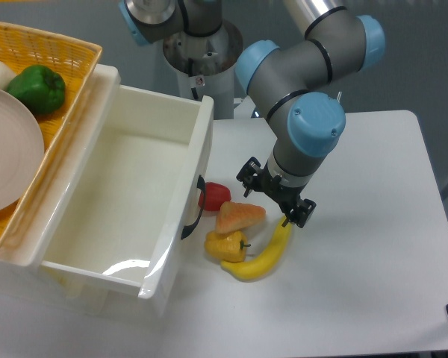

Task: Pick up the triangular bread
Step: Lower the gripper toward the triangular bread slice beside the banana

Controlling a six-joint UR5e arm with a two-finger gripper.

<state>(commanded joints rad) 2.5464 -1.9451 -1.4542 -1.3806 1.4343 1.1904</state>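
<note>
My gripper (278, 195) hangs above the table (373, 224), just right of the triangular bread (240, 216); my fingers are parted. The bread lies on the table between a red item (215, 195) and a yellow bell pepper (225, 245), beside a banana (265, 253) and a white bin (127, 201).

No text, label, brand, number or sign can be read on anything in view.
</note>
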